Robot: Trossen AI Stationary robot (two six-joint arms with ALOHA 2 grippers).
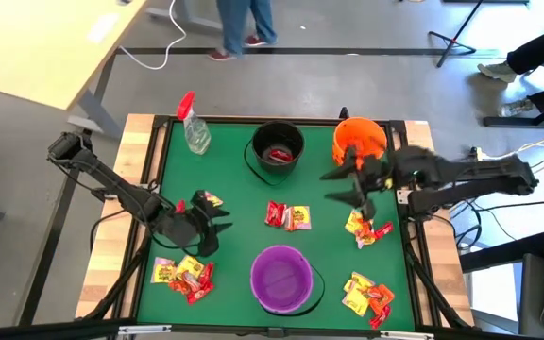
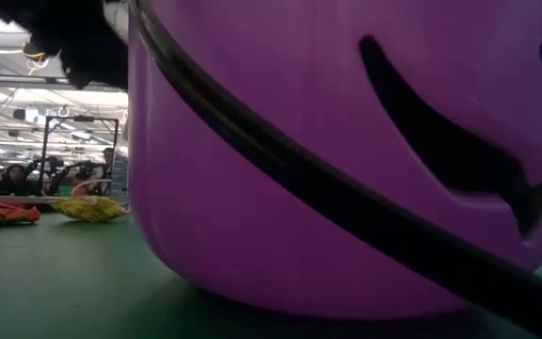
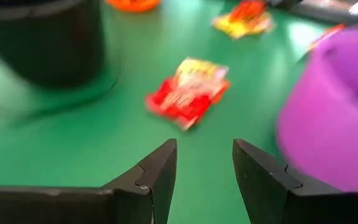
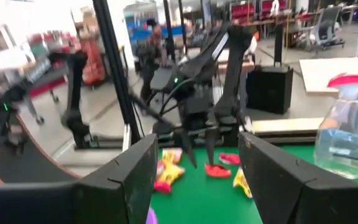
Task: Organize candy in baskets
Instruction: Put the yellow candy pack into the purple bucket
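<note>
The left end effector [image 1: 217,219] hovers low over the green tabletop [image 1: 234,198], fingers apart and empty, aimed at the red-and-yellow candy [image 1: 288,216] lying flat between the black bucket [image 1: 278,149] and purple bucket [image 1: 281,279]. The right end effector [image 1: 355,182], blurred, fingers apart, hangs beside the orange bucket [image 1: 360,139].

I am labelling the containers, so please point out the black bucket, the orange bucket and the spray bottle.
black bucket [image 1: 278,133]: high view, on its far rim.
orange bucket [image 1: 351,140]: high view, on its orange inside wall.
spray bottle [image 1: 197,137]: high view, on its clear body.
</note>
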